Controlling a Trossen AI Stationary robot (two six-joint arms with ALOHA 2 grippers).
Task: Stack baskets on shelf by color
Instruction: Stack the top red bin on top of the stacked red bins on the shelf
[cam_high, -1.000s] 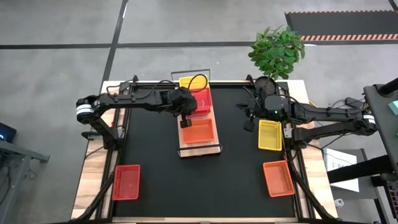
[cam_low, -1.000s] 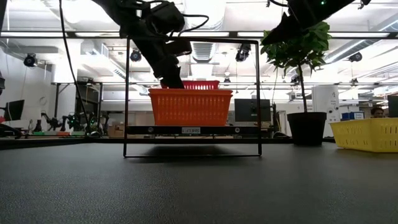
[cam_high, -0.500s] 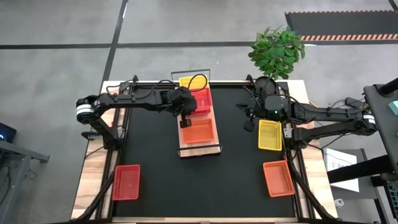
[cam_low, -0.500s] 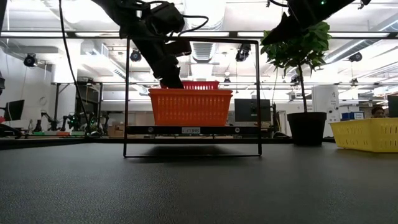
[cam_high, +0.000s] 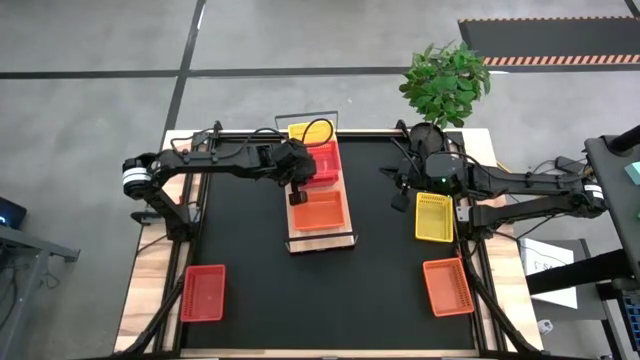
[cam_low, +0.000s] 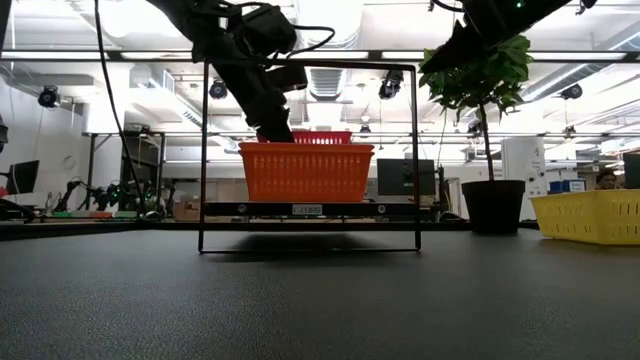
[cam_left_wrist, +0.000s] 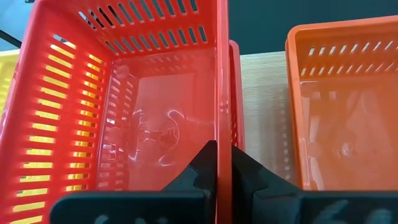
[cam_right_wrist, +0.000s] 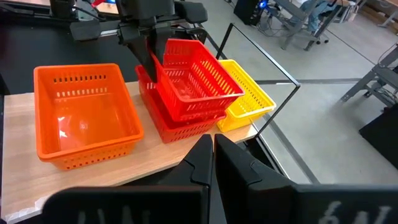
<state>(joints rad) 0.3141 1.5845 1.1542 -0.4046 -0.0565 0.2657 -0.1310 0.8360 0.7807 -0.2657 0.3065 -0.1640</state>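
The light-wood shelf (cam_high: 322, 240) carries a yellow basket (cam_high: 303, 131) at its far end, a lower red basket (cam_right_wrist: 177, 127) in the middle and an orange basket (cam_high: 320, 210) at its near end. An upper red basket (cam_right_wrist: 189, 81) sits tilted in the lower red one. My left gripper (cam_high: 297, 190) is shut on this upper basket, at its end toward the table's left. My right gripper (cam_high: 405, 180) is shut and empty, hovering right of the shelf, just left of the yellow basket (cam_high: 433, 217) on the mat. My left gripper pinches the upper red basket's wall (cam_left_wrist: 222, 134) that faces the orange basket (cam_left_wrist: 339, 106), one finger (cam_left_wrist: 202, 165) inside and one (cam_left_wrist: 245, 168) outside. It comes from above, pointing down. The basket is tilted, its lower part resting in the lower red basket.
On the black mat lie a red basket (cam_high: 203, 292) near left and an orange basket (cam_high: 447, 286) near right. A potted plant (cam_high: 445, 80) stands at the far right corner. A thin black wire frame (cam_low: 308, 66) rises around the shelf.
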